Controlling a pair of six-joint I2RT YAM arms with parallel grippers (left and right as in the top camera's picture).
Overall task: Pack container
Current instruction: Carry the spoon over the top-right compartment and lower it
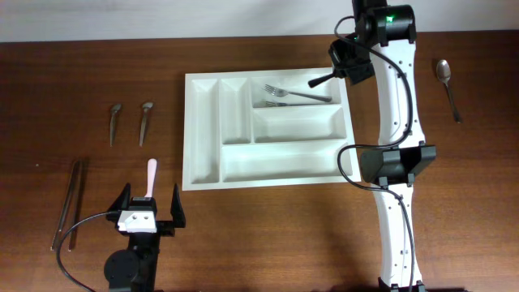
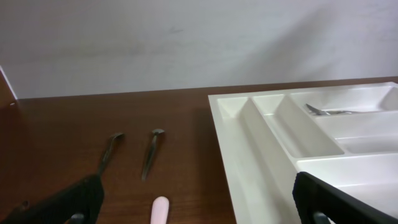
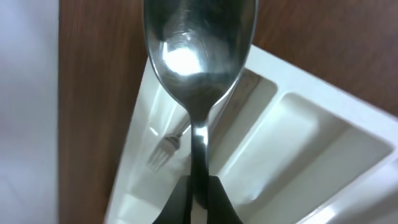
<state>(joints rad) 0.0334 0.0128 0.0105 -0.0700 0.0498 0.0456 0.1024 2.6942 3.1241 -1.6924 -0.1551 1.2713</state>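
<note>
Right gripper [image 3: 198,198]: closed on the handle of a metal spoon [image 3: 199,50], bowl pointing away from the fingers. It hangs over the far right corner of the container [image 1: 203,130], above the top long compartment. That compartment holds one fork [image 1: 302,95] and a second fork [image 1: 280,104], side by side with tines to the left, directly under the held spoon. The other four compartments show only bare white plastic. The container sits flat at mid-table, its two narrow compartments on the left. Left gripper [image 1: 150,197]: jaws wide apart, holding nothing, raised near the front edge, left of the container. A pink-handled utensil [image 1: 152,173] lies just ahead of it, between the fingers' line. Further left and back lie two small spoons [image 1: 114,122] [image 1: 144,122], side by side. A long thin metal utensil [image 1: 69,201] lies at far left; type unclear. Another loose spoon [image 1: 448,85] lies well right of the right arm.
</note>
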